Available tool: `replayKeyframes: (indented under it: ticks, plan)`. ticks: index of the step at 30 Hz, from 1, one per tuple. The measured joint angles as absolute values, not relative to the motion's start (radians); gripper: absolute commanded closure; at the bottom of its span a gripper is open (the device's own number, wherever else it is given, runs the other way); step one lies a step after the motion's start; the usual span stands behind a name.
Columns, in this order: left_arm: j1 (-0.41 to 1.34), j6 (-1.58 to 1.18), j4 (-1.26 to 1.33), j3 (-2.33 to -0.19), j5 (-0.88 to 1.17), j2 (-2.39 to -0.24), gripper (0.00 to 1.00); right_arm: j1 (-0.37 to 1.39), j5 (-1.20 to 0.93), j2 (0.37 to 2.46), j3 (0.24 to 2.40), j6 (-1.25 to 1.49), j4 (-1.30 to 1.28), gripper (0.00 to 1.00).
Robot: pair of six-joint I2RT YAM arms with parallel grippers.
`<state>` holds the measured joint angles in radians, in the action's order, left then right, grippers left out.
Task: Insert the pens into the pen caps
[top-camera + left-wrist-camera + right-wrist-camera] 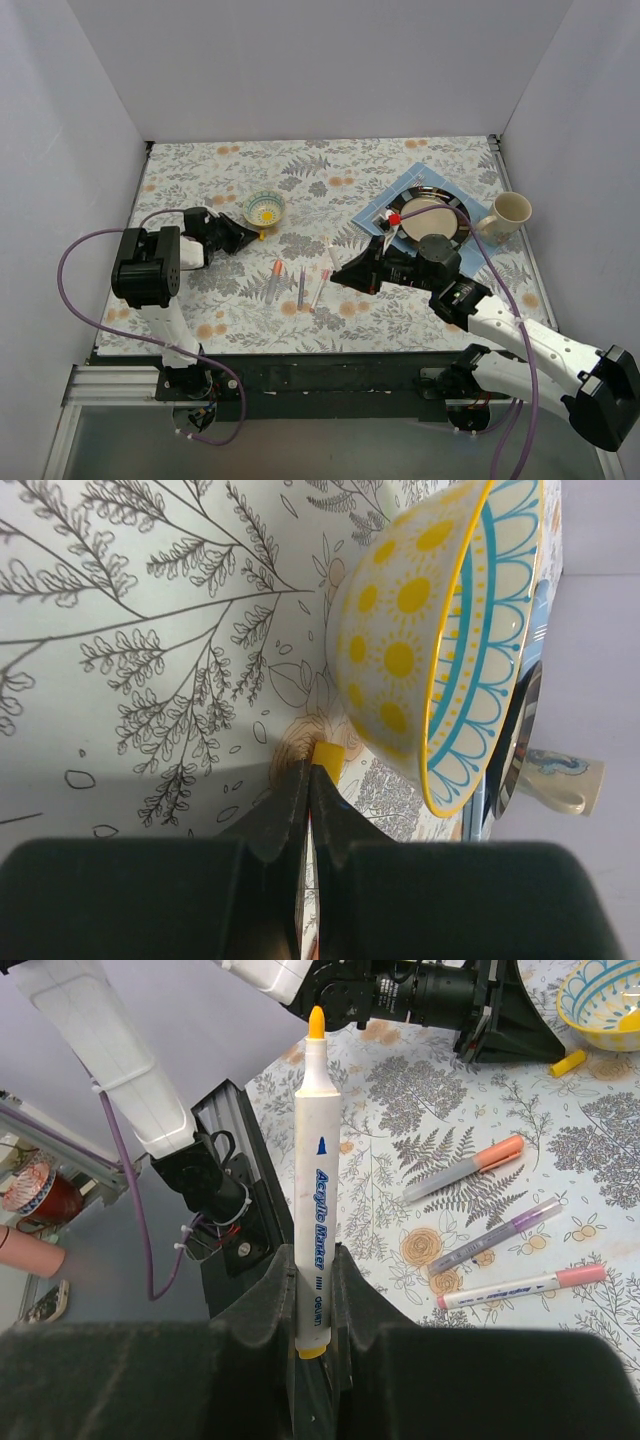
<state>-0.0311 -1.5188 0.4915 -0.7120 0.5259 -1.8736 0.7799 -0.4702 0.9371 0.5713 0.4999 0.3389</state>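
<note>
My right gripper (318, 1290) is shut on a white acrylic marker (316, 1170) with a bare yellow tip, held up off the table; the gripper also shows in the top view (345, 274). A yellow pen cap (328, 761) lies on the table just past the tips of my left gripper (308, 772), which is shut. The cap also shows in the right wrist view (567, 1062) and in the top view (262, 236), beside the bowl. Three capped pens lie side by side: an orange-capped one (465, 1168), a purple one (495, 1245) and a pink-capped white one (520, 1285).
A yellow and blue bowl (265, 207) stands right behind the yellow cap. A plate (432, 215) on a blue cloth (400, 190), with a small red thing (393, 217) by it, and a cream mug (508, 214) stand at the back right. White walls close in the table.
</note>
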Motion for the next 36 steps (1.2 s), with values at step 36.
replayKeyframes:
  ticks: [36]
  plan:
    - [0.260,-1.243,0.170,-0.743,-0.047,-1.637,0.69,0.780,-0.461,0.904,0.551,0.508,0.339,0.99]
